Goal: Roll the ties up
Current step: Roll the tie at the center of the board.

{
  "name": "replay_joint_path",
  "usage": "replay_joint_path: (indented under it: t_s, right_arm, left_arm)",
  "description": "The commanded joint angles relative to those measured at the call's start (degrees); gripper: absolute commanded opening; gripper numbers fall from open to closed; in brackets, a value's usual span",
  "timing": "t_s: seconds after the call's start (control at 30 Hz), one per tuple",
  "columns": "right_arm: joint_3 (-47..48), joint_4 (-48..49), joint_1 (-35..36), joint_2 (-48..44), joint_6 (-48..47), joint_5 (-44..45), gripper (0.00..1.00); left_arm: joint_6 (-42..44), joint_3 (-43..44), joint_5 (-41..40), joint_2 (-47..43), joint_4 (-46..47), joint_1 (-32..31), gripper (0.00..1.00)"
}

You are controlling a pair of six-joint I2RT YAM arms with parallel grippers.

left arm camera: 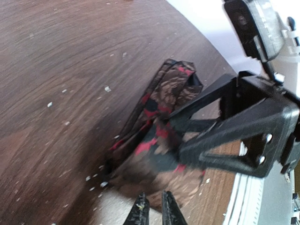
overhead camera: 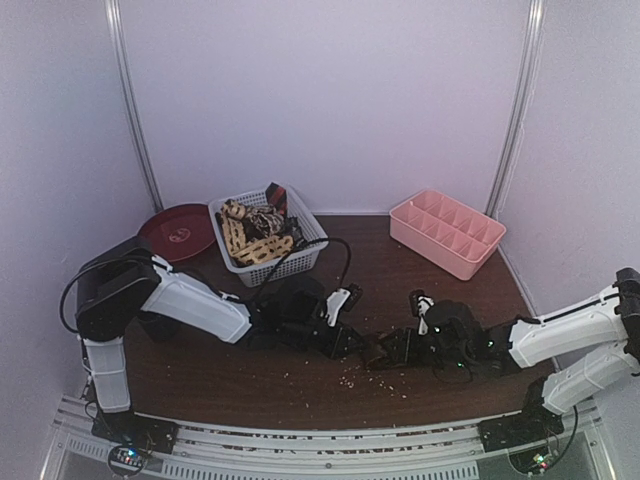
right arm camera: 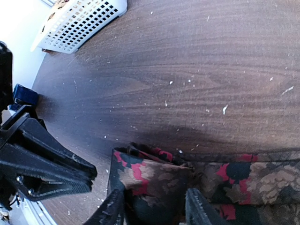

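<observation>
My right gripper [right arm camera: 154, 206] stood spread astride the red-patterned tie [right arm camera: 243, 178], apparently to hold its fold, with my left gripper [left arm camera: 155, 211] pressed together beside it.

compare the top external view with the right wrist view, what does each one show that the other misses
Only top external: the pink divider tray, the dark red plate and both whole arms. Only right wrist: the red, black and tan floral print of the tie on the table, with the right fingers either side of its folded end. Both: the white lattice basket, the crumb-speckled wood table and the left gripper.
</observation>
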Motion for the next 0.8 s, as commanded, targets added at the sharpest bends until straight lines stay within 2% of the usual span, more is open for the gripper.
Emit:
replay_joint_path:
  t_s: [0.0, 0.43, 0.63, 0.77]
  right_arm:
    - [-2.04, 0.04, -0.92, -0.17, -2.40, 1.57, 0.42]
    - [-7.13, 9.85, -5.21, 2.05, -3.42, -7.08, 0.37]
    - [-7.75, 18.34, -4.35, 7.69, 2.48, -10.86, 0.36]
    - [-6.45, 25.64, -1.25, 13.12, 8.49, -10.64, 0.35]
  left_arm:
    - [-0.28, -2.78, -2.52, -3.27, 0.39, 1.60, 0.13]
    - [-1.44, -5.64, -3.00, -3.00, 0.52, 2.78, 0.12]
    - [-1.99, -10.61, -4.16, -6.35, 0.88, 5.13, 0.12]
    - [-1.38, -14.15, -5.32, -9.22, 0.22, 5.72, 0.12]
